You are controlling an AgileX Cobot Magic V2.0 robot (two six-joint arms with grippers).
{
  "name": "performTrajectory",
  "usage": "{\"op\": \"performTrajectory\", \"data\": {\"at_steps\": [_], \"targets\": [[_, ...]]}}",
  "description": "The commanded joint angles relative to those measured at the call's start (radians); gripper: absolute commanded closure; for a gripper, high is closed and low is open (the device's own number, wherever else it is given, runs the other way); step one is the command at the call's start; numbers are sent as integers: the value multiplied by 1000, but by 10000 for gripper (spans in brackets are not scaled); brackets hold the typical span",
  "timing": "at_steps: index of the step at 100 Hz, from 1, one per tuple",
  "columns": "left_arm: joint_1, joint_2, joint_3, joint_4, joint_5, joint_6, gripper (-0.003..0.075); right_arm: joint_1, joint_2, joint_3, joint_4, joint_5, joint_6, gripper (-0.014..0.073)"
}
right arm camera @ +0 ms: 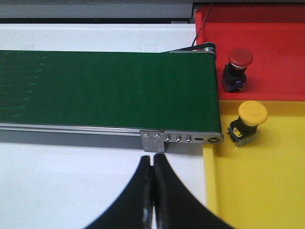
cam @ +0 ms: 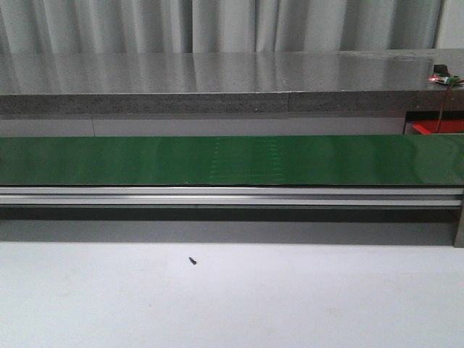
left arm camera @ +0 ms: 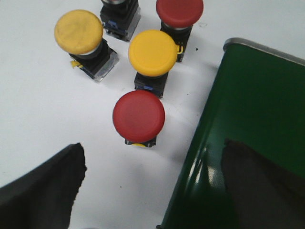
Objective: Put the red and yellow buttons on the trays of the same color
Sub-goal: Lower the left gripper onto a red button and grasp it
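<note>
In the left wrist view, several buttons stand on the white table: a red button [left arm camera: 138,116] nearest my fingers, a yellow button [left arm camera: 152,53] behind it, another yellow button [left arm camera: 78,32] and a second red button [left arm camera: 179,12]. My left gripper [left arm camera: 152,183] hangs open above them with nothing between its fingers. In the right wrist view a red button [right arm camera: 239,58] sits on the red tray [right arm camera: 276,52] and a yellow button [right arm camera: 252,113] on the yellow tray [right arm camera: 267,186]. My right gripper [right arm camera: 152,160] is shut and empty, near the belt's end.
The green conveyor belt [cam: 232,160] runs across the front view, and its other views show its ends [left arm camera: 257,109] [right arm camera: 105,88]. A small dark screw [cam: 193,260] lies on the white table. A grey counter [cam: 217,80] stands behind. Neither arm shows in the front view.
</note>
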Motion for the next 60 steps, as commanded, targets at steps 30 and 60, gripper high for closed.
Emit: {"op": "performTrajectory", "data": {"at_steps": [30,60], "targets": [[6,26,-29,-7,-126,-40,155,3,0,-27,11,-69,-7,662],[50,77,-29,-9,-128,-64,155,3,0,-27,11,-69,-7,662]]}}
